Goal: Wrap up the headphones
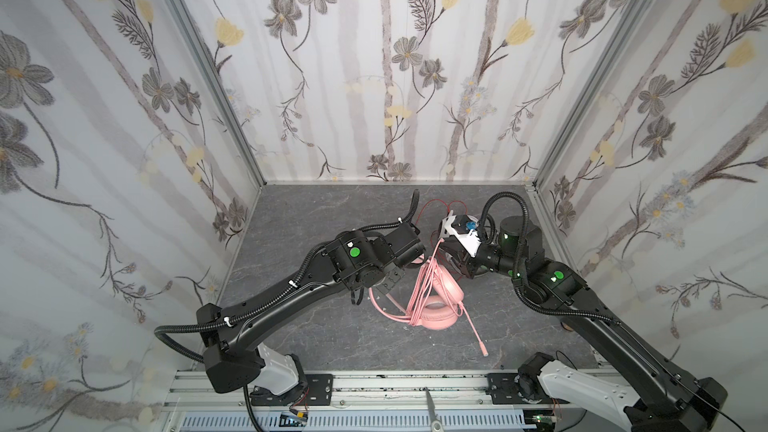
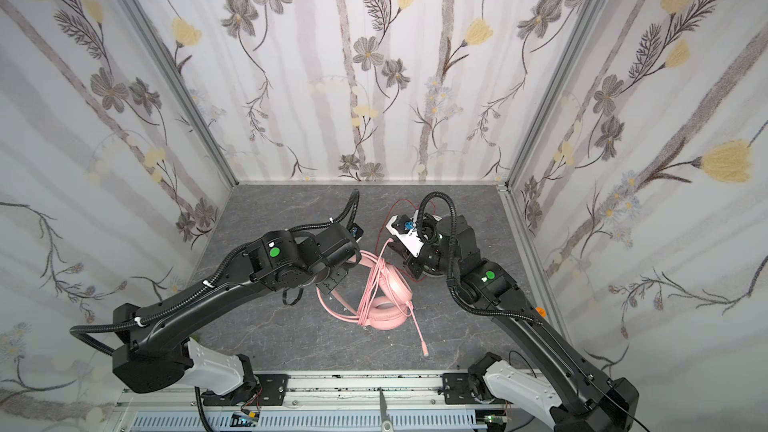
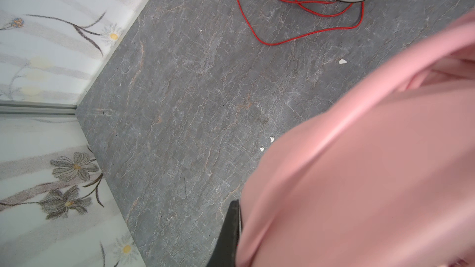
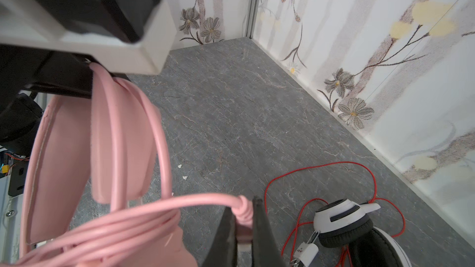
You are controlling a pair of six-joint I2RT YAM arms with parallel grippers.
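Floral walls (image 1: 374,76) close three sides of the grey marbled counter (image 1: 332,338). The pink headset (image 1: 434,309) sits mid-frame in both top views, the left pincer (image 3: 237,214) shut narrow on its band, the right pincer (image 4: 242,205) pinching the pink cord (image 4: 144,201) near its end. Best to hold the cord taut and lay turns side by side — free room lies lower in the frame; the white-and-black headset (image 4: 344,217) and red cord (image 4: 321,168) crowd the upper centre.

Left hand (image 3: 237,217), right hand (image 4: 244,214): both clenched.
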